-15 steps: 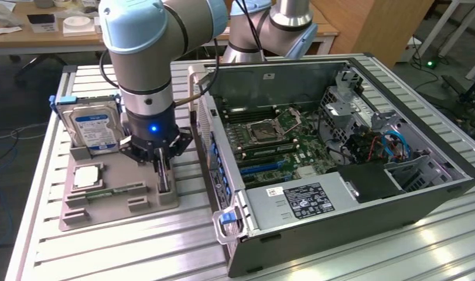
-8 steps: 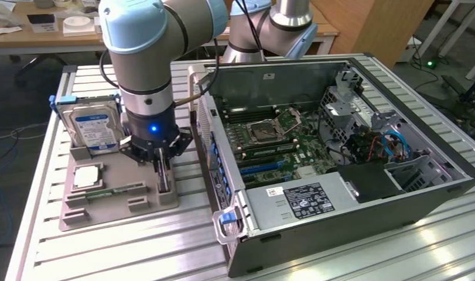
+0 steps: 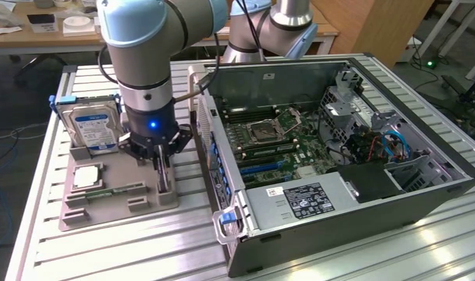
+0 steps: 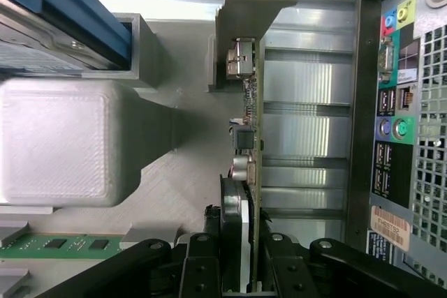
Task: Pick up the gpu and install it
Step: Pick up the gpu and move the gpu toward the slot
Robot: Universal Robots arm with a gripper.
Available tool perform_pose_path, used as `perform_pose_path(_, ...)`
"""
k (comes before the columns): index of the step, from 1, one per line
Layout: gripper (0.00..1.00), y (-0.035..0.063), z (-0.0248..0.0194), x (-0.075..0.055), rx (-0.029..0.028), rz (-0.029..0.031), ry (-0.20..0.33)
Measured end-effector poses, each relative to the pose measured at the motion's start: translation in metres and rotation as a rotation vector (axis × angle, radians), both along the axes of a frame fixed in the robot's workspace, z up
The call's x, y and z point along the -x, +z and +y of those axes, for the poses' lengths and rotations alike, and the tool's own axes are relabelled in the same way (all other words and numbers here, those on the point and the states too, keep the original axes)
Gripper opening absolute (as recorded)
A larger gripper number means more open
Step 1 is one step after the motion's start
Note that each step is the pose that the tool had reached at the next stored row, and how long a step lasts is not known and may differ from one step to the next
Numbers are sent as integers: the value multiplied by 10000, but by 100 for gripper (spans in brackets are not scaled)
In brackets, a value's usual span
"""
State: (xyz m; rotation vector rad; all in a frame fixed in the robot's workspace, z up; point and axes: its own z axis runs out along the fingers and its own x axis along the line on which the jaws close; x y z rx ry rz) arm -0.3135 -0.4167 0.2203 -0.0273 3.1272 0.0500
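Note:
The gpu (image 3: 164, 175) stands on edge in a slot of the grey fixture tray (image 3: 104, 213), between the hard drive and the computer case. In the wrist view the gpu (image 4: 250, 123) is seen edge-on, a thin dark board with its pale metal bracket (image 4: 244, 5) at the far end. My gripper (image 3: 160, 155) has come straight down onto the card's top edge. In the wrist view my gripper (image 4: 237, 270) has a black finger on each side of the card and looks shut on it. The card still rests in the tray.
The tray also holds an upright hard drive (image 3: 95, 126) with a blue-white label, a CPU (image 3: 87, 175) and a green memory stick (image 3: 112, 192). The open computer case (image 3: 339, 146) lies just beside it, its rear ports (image 4: 394, 102) close to the card. Everything sits on a slatted metal table (image 3: 143, 246).

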Motion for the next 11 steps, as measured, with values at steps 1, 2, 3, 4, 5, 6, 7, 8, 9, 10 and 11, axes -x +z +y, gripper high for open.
perform_pose_path(1, 28, 29, 0, 0, -2, 0, 0)
perform_pose_path(2, 28, 63, 0, 0, -7, 1, 1)
perform_pose_path(3, 28, 98, 0, 0, -14, 0, 1)
perform_pose_path(4, 28, 129, 0, 0, -20, 0, 0)
perform_pose_path(5, 28, 163, 0, 0, -28, 0, 0)
perform_pose_path(6, 28, 194, 0, 0, -34, -1, 0)
perform_pose_path(7, 28, 231, 0, 0, -39, 0, 0)
perform_pose_path(8, 28, 270, 0, 0, -46, -1, 0)
perform_pose_path(9, 28, 310, 0, 0, -54, 1, 1)
perform_pose_path(10, 28, 342, -1, 0, -57, -1, 0)
perform_pose_path(11, 28, 368, -1, 0, -58, -1, 0)
